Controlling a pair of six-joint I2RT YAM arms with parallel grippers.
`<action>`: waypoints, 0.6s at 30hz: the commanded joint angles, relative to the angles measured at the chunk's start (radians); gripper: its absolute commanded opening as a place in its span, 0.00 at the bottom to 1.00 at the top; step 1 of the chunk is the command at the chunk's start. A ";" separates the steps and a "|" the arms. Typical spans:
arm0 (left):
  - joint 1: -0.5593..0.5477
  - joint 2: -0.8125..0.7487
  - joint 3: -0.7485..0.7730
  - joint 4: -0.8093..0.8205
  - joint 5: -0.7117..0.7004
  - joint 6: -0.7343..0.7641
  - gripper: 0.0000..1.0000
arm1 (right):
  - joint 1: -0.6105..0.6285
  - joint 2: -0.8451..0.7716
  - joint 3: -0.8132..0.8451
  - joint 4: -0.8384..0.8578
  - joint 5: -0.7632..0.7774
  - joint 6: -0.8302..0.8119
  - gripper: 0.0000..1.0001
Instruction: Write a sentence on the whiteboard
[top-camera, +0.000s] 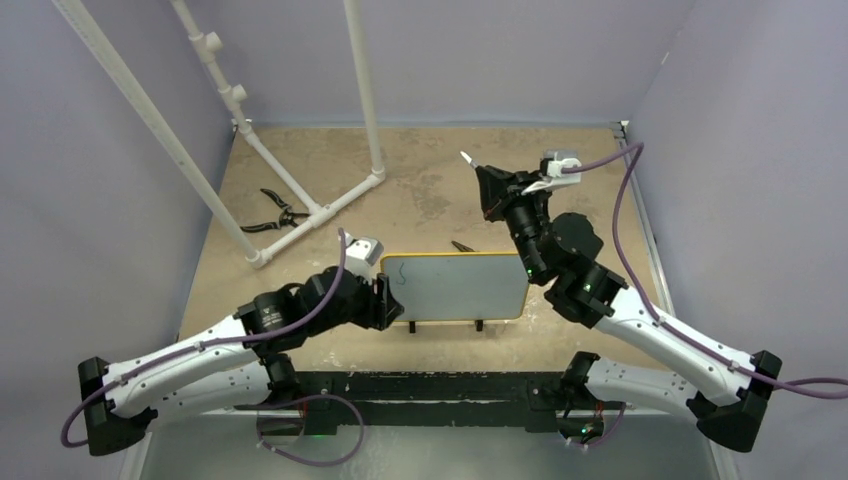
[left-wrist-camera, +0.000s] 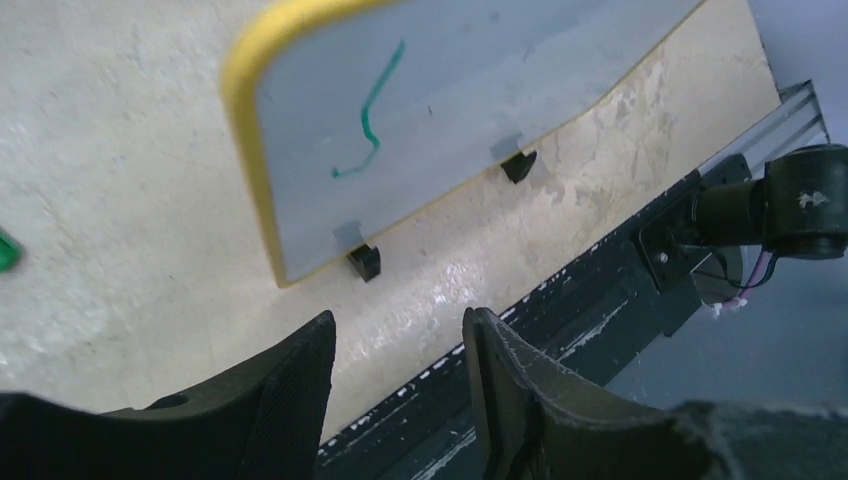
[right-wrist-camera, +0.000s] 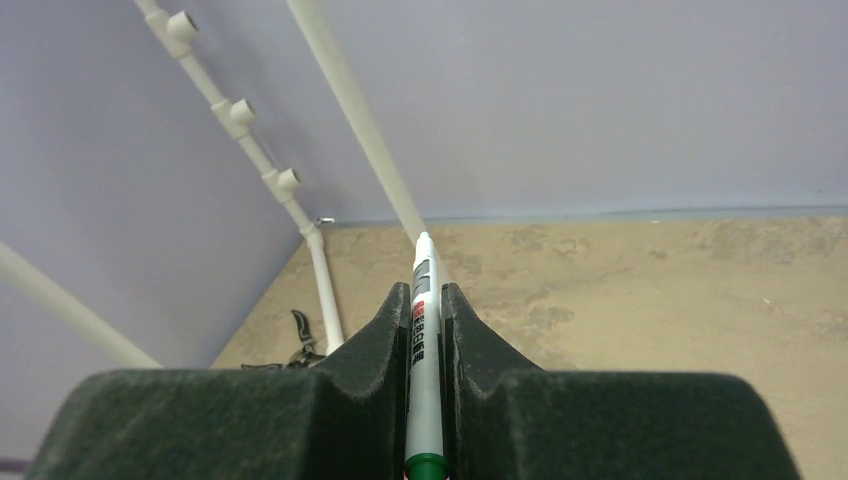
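Upright on its two black feet (left-wrist-camera: 364, 262), the whiteboard (top-camera: 455, 285) stands on the desk (top-camera: 420, 190) near the middle of the near edge, between the two arms, with its white face turned toward the arm bases. Of the sentence (left-wrist-camera: 368, 115) only one green squiggle shows: a slanted stroke ending in a small hook, close to the board's left edge and its yellow frame. The rest of the white face is bare.

The left end effector (top-camera: 385, 300) sits just beside the board's left edge. In the left wrist view its fingers (left-wrist-camera: 300, 390) are spread, with nothing between them, and they are apart from the board.

The right end effector (top-camera: 483, 180) is raised beyond the board's far right corner, pointing to the far left. It is pinching a marker (right-wrist-camera: 424, 330), a white barrel with a green end near the palm, and the barrel's other end pokes out past the fingertips.

On the far left of the desk lies a white pipe frame (top-camera: 320, 213), with black pliers (top-camera: 283, 213) just beside it.
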 joint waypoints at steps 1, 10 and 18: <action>-0.159 0.046 -0.047 0.088 -0.204 -0.168 0.49 | -0.011 -0.063 -0.013 0.025 0.015 0.000 0.00; -0.429 0.413 0.025 0.077 -0.543 -0.414 0.48 | -0.011 -0.088 -0.006 0.011 0.052 0.006 0.00; -0.435 0.511 0.008 0.100 -0.601 -0.488 0.44 | -0.011 -0.121 -0.026 0.032 0.039 0.009 0.00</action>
